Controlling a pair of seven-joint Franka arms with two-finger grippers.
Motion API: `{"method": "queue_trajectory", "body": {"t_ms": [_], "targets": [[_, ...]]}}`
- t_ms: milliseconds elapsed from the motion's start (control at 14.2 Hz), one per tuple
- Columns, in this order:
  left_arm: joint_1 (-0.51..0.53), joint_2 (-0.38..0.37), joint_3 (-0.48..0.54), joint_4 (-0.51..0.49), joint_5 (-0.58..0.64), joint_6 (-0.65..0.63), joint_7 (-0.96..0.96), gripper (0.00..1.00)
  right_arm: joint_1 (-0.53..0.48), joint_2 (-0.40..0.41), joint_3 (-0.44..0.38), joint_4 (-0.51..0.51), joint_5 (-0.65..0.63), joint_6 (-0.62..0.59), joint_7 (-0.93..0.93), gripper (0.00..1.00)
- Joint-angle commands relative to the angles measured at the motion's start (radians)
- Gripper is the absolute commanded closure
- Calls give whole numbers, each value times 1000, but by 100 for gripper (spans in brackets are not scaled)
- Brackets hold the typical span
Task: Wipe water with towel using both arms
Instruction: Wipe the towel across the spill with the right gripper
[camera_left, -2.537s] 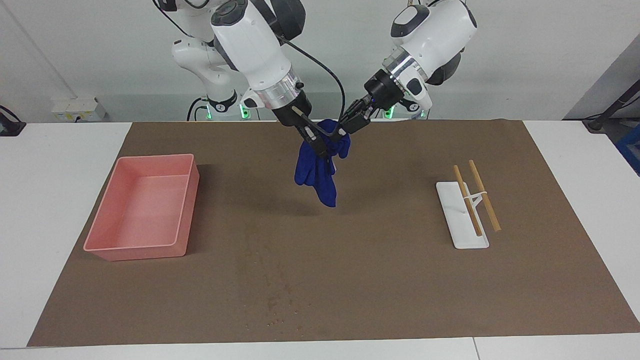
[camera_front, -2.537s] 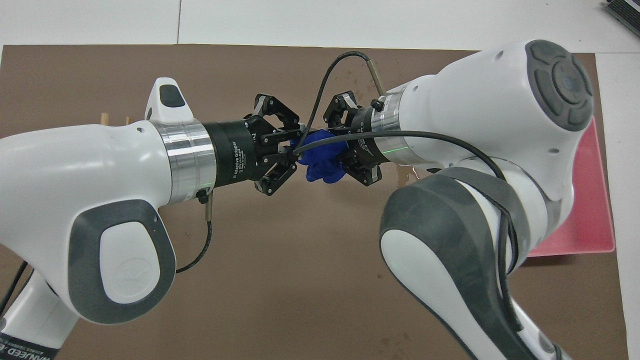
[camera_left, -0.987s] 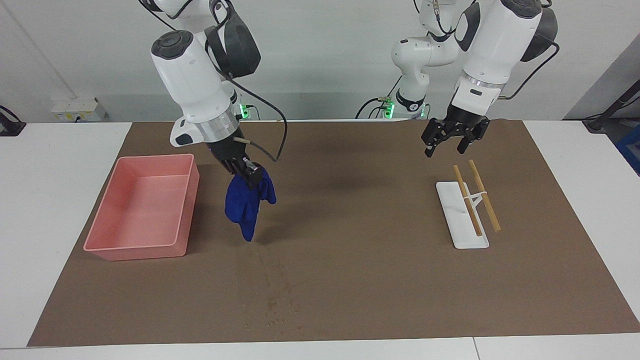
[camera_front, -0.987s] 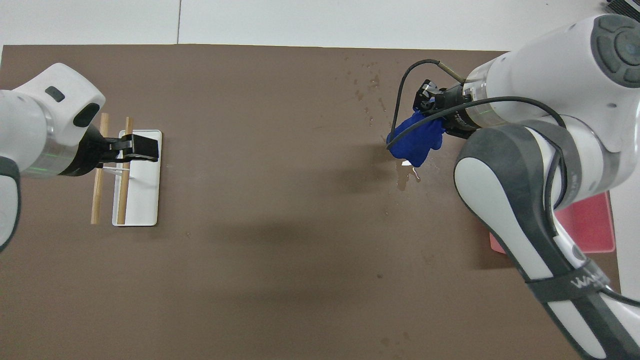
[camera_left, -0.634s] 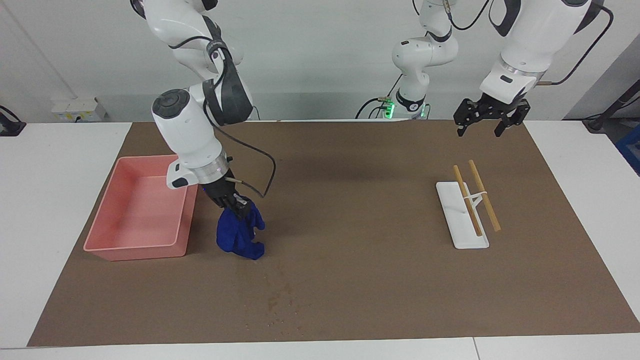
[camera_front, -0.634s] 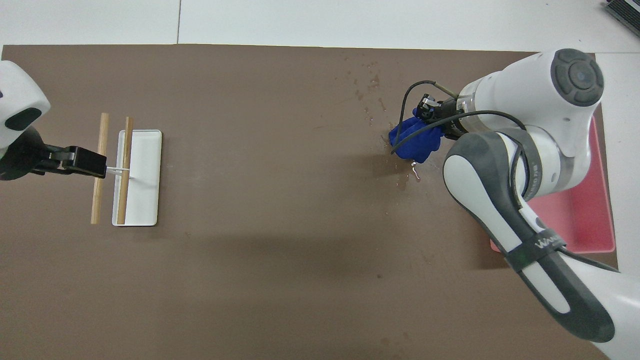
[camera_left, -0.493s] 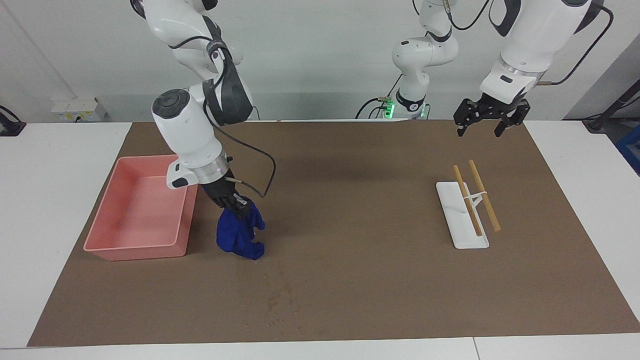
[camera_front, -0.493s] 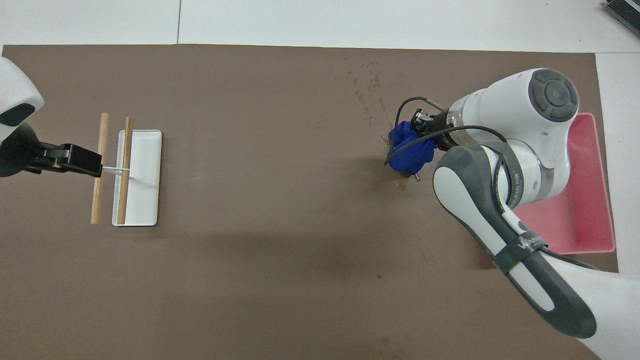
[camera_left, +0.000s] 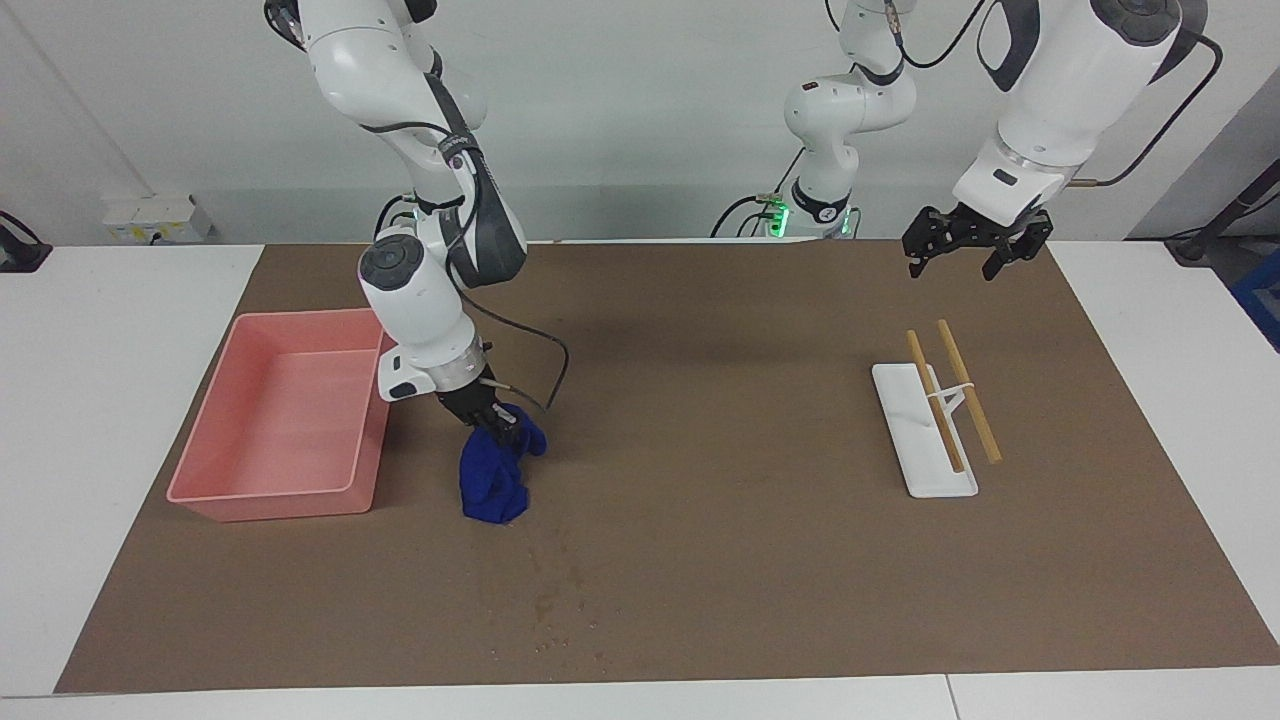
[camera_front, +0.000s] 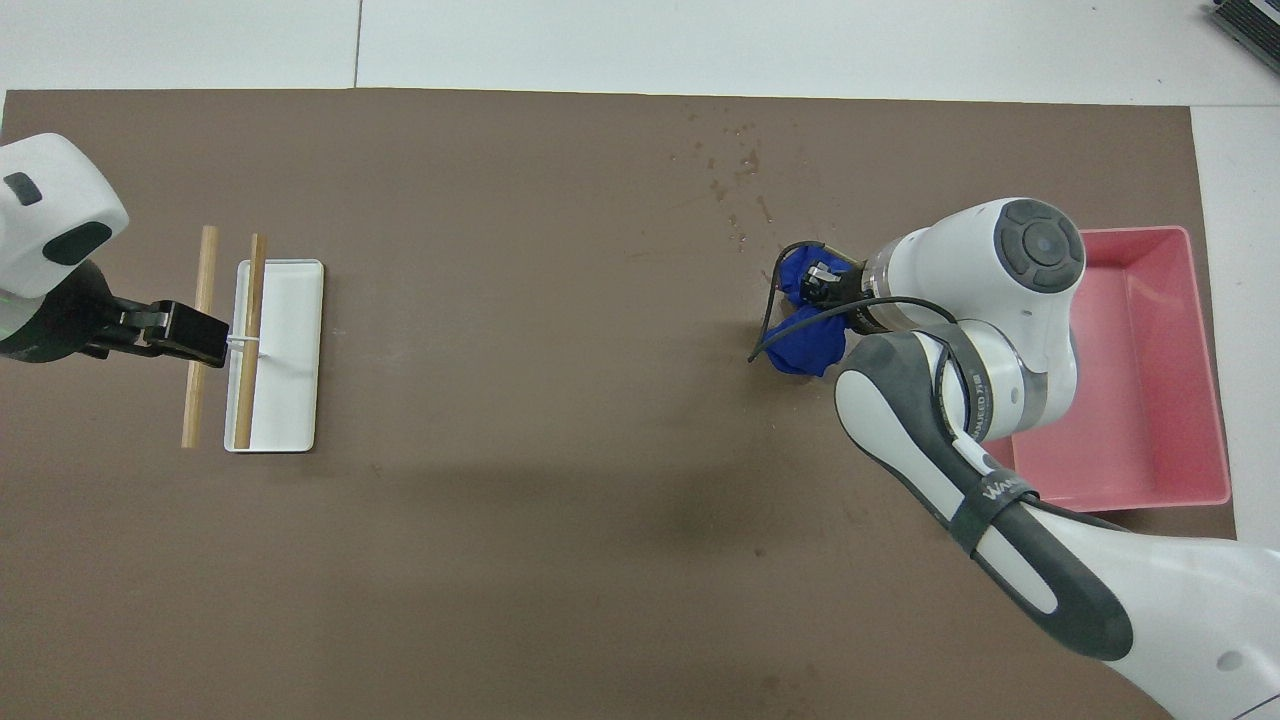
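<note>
Toward the right arm's end, a shallow pink plastic tray (camera_left: 300, 318). Just beside it, the right gripper (camera_left: 497, 418), clamped tight on the upper folds of a small royal-blue rumpled cloth towel (camera_left: 490, 485), lower bunch resting on the mat. Judged soft, light and limp: sags from any pinch, best taken at a thick fold and pressed flat to wipe. Farther from the robots than the towel, a faint scatter of darker water specks (camera_left: 560, 600), not yet covered. Underneath, a flat matte brown mat (camera_left: 720, 560) on a white table (camera_left: 100, 400), probably grippy enough to drag the cloth. Toward the left arm's end, a white rack with two wooden sticks (camera_left: 925, 440). Above the mat's edge there, the left gripper (camera_left: 965, 250), fingers spread apart, holding nothing, waiting. Plain pale wall (camera_left: 650, 100) at the robots' end.
</note>
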Motion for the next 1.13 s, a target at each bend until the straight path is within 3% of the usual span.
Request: {"method": "queue_trajectory", "body": {"t_ms": [0,211,493,775,1057], "targets": [[2,-26,1,-24,11,-3,7,0,-10,40,8,-5,-17,60,-20,100],[25,-23,1,-13,8,15,5,0,-4,92,6,1,-20,169,-25,100],[45,-26,1,-21,11,2,5,0,-12,107,6,18,-75,200,-59,100],[44,-26,1,-21,11,11,5,0,-11,155,6,23,-106,312,-99,100],[44,-26,1,-21,11,11,5,0,1,165,6,6,-107,306,-86,100]]}}
